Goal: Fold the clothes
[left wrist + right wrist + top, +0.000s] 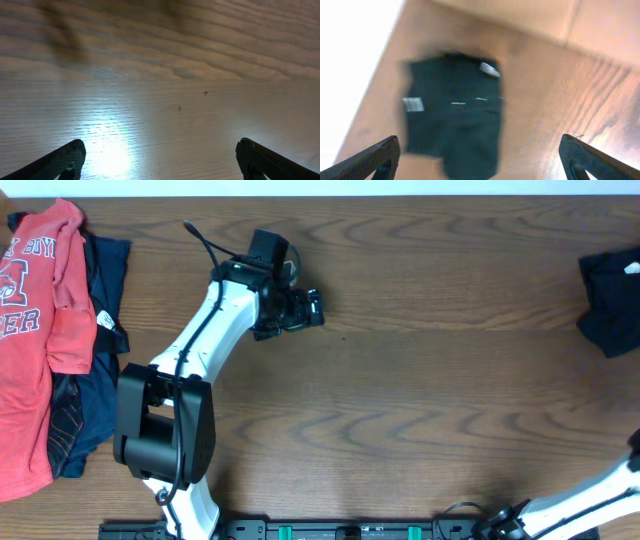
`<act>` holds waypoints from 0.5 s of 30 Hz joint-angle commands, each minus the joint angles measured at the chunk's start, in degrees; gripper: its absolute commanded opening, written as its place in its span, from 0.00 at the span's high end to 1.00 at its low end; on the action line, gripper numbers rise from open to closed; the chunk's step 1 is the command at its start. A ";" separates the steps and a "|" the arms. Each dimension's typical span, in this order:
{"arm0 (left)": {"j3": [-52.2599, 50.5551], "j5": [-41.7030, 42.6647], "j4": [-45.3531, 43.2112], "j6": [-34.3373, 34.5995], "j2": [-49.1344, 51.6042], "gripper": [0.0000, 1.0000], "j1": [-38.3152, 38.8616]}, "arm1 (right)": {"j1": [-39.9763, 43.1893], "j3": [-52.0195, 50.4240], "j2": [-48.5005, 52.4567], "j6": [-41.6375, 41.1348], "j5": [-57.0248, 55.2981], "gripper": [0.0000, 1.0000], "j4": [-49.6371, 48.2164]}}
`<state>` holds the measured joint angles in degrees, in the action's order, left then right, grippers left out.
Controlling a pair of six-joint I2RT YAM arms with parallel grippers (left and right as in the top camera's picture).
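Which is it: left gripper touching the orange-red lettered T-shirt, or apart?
Apart. The overhead view shows a wide stretch of brown wooden table between the left gripper and the orange-red lettered T-shirt.

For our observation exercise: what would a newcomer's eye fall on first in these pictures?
The orange-red lettered T-shirt, lying over a navy garment at the left edge of the table, is brightest. The left gripper hangs open and empty over bare wood near the middle, and a black shirt lies at the right edge.
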<state>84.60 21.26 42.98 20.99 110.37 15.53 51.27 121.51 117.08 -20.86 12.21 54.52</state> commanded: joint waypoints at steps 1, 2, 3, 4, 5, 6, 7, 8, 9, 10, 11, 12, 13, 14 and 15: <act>0.09 0.13 -0.04 -0.15 -2.16 0.02 -2.08 | -0.68 0.81 -9.11 2.03 2.25 0.01 1.07; 0.09 0.09 -0.04 -0.37 -3.08 0.02 -2.75 | -0.68 0.81 -10.86 2.32 3.98 0.01 1.46; 0.09 -0.11 0.02 -0.37 -4.26 0.02 -3.61 | -0.66 0.81 -12.76 2.29 5.70 0.01 1.99; 0.09 -0.57 0.20 -0.37 -5.35 0.02 -4.37 | -0.66 0.81 -14.21 2.25 6.86 0.01 2.67; 0.09 -1.25 0.63 -0.37 -6.71 0.02 -5.20 | -0.66 0.81 -15.78 2.25 7.91 0.01 3.50; 0.09 -1.38 1.05 -0.94 -7.93 0.02 -5.92 | -0.66 0.81 -17.05 2.27 8.85 0.01 4.11; 0.09 -1.40 1.53 -1.68 -9.18 0.02 -6.58 | -0.68 0.81 -18.38 2.25 9.75 0.01 4.81; 0.09 -1.42 2.19 -2.58 -10.73 0.02 -7.30 | -0.68 0.81 -19.50 2.29 10.62 0.01 5.27; 0.09 -1.60 2.84 -3.26 -12.11 0.02 -7.89 | -0.66 0.81 -20.55 2.34 11.47 0.01 5.77; 0.09 -2.51 3.54 -3.39 -13.60 0.02 -8.39 | -0.66 0.81 -21.75 2.95 12.55 0.01 6.25; 0.09 -4.15 4.44 -3.39 -15.17 0.02 -8.79 | -0.66 0.81 -22.75 3.48 13.20 0.01 6.78; 0.09 -6.40 5.44 -3.43 -17.16 0.02 -9.14 | -0.66 0.81 -23.87 4.50 14.08 0.01 7.32; 0.09 -8.02 6.21 -3.74 -18.80 0.02 -9.38 | -0.68 0.81 -24.79 5.40 15.10 0.01 7.87; 0.09 -9.22 6.99 -4.57 -20.72 0.02 -9.42 | -0.68 0.81 -25.81 5.99 16.09 0.01 8.55; 0.09 -10.16 7.76 -4.90 -22.64 0.02 -9.42 | -0.68 0.81 -26.75 6.45 17.18 0.01 9.35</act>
<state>84.60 16.12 49.50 18.57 91.98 6.22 50.48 122.61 93.51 -17.54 24.53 62.83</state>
